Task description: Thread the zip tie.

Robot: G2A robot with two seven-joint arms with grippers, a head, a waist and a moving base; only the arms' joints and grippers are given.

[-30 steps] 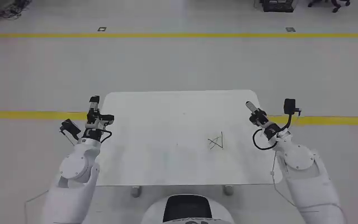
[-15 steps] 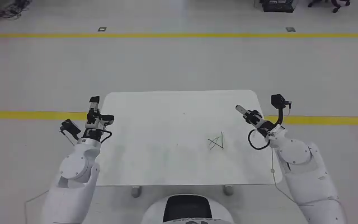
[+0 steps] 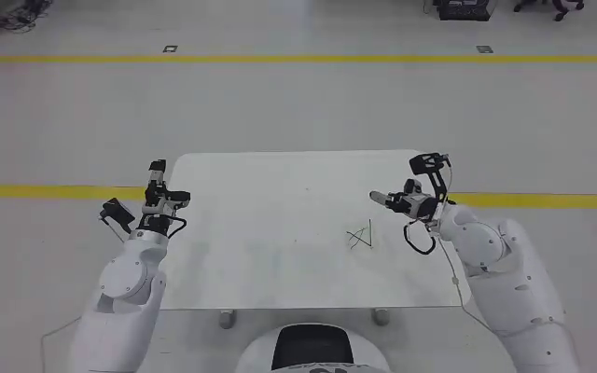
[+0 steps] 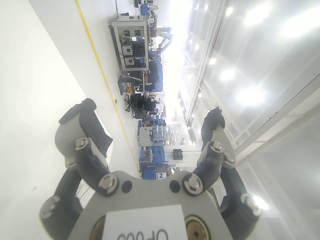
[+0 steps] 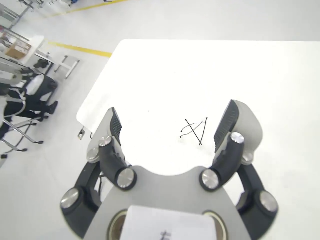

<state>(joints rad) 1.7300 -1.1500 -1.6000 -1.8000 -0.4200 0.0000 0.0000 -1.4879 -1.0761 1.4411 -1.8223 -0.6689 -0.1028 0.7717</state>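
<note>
A few thin black zip ties (image 3: 360, 237) lie crossed on the white table (image 3: 280, 214), right of its centre; the right wrist view has the zip ties (image 5: 195, 129) between the fingers, farther off on the tabletop. My right gripper (image 3: 382, 199) hangs open and empty over the table's right part, just up and right of the ties. In its own view the right gripper (image 5: 172, 121) has ribbed pads spread wide. At the table's left edge my left gripper (image 3: 157, 168) is open and empty; the left gripper (image 4: 150, 116) points away from the table toward the room and ceiling.
The table's rounded edge (image 5: 100, 76) runs near the right gripper. A yellow floor line (image 3: 298, 59) passes beyond the table. Benches and equipment (image 4: 132, 48) stand far off in the room.
My right arm has swung in from beyond the table's right edge to over the tabletop, closer to the zip ties. The left arm has stayed still.
</note>
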